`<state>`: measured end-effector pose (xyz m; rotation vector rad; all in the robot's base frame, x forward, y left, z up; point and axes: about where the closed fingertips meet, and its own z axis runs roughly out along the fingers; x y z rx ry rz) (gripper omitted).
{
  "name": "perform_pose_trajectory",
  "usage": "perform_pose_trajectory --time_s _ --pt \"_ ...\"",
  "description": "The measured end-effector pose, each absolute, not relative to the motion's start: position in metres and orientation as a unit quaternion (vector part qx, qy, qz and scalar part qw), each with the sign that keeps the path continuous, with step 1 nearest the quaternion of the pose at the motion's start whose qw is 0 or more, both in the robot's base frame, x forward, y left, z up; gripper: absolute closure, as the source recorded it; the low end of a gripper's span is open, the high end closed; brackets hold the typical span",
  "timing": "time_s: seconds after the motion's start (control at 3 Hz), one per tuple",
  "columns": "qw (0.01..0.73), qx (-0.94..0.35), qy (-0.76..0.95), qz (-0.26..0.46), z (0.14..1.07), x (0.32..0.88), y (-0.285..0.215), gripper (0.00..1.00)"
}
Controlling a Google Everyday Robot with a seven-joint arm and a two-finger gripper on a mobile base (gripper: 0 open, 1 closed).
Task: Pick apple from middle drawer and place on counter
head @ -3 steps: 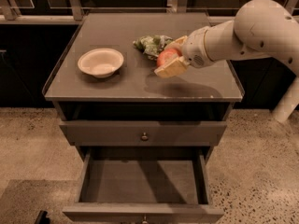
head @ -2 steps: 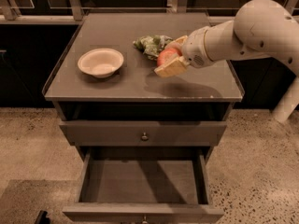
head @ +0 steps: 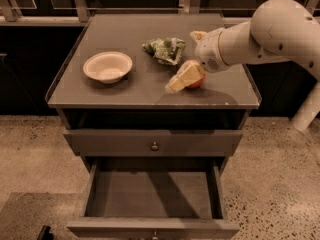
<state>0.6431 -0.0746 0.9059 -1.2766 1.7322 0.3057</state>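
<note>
The small red apple (head: 197, 79) is at the right side of the counter (head: 130, 91), low against its surface. My gripper (head: 183, 77) is right at the apple, its tan tip crossing in front of the apple's left side, with the white arm reaching in from the right. The middle drawer (head: 150, 191) is pulled open below, and its flat grey floor shows nothing inside.
A white bowl (head: 107, 66) stands on the counter's left half. A wrinkly green-and-white packet (head: 165, 49) lies just behind the apple. The top drawer (head: 154, 142) is closed. Speckled floor surrounds the cabinet.
The apple has moved down and a little toward the front right of the counter. The apple now sits lower, to the right of the gripper's tan tip.
</note>
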Motion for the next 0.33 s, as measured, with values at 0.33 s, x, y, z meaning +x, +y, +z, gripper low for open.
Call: perform_pose_trajectory --time_s 0.33 --pt "0.465 -0.520 0.705 0.124 0.9059 0.6431 -0.0746 0.00"
